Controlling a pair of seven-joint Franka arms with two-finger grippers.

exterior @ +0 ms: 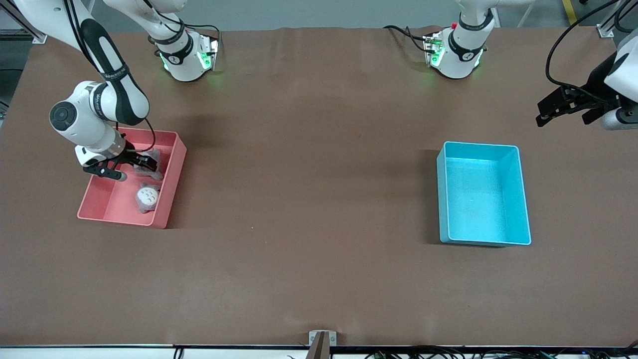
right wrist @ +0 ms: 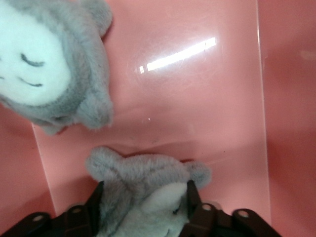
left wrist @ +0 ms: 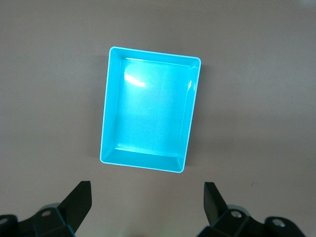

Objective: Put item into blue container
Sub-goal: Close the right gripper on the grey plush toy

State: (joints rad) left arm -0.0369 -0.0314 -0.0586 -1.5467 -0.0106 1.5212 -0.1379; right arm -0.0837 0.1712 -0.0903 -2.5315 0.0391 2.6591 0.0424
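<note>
Pink walls framed the right gripper (exterior: 130,163), reached down inside the pink bin (exterior: 174,164), its fingers (right wrist: 96,202) pressed on either side of a grey plush toy (right wrist: 148,190). A second plush (exterior: 147,198) lay nearer the front camera. Brown matting (exterior: 309,199) covered the table. Smooth and thin-walled, the blue container (exterior: 521,199) sat toward the left arm's end, under the waiting left gripper (left wrist: 148,207), jaws spread wide.

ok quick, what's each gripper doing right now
Left gripper: open, empty, above the blue container.
Right gripper: in the pink bin, fingers around a grey plush toy, closing.
</note>
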